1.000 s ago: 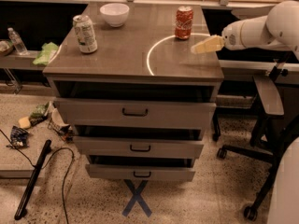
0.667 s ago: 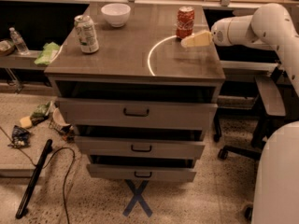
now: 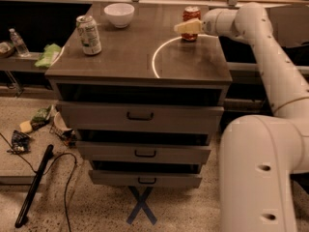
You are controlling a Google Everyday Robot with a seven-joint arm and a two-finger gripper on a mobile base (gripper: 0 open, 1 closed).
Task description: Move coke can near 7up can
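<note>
Right now my tool [image 3: 187, 27] hangs across the middle of the coke can [image 3: 192, 12], which stands upright at the desk's [image 3: 130, 57] back right. I cannot tell whether the tool is open or gripping. The 7up can [image 3: 90, 35] stands well apart to the left, so I judge the carry must run leftward.

Glossy plastic hand [image 3: 186, 27] at shiny metal coke can [image 3: 192, 12], on matt tabletop [image 3: 130, 57].
</note>
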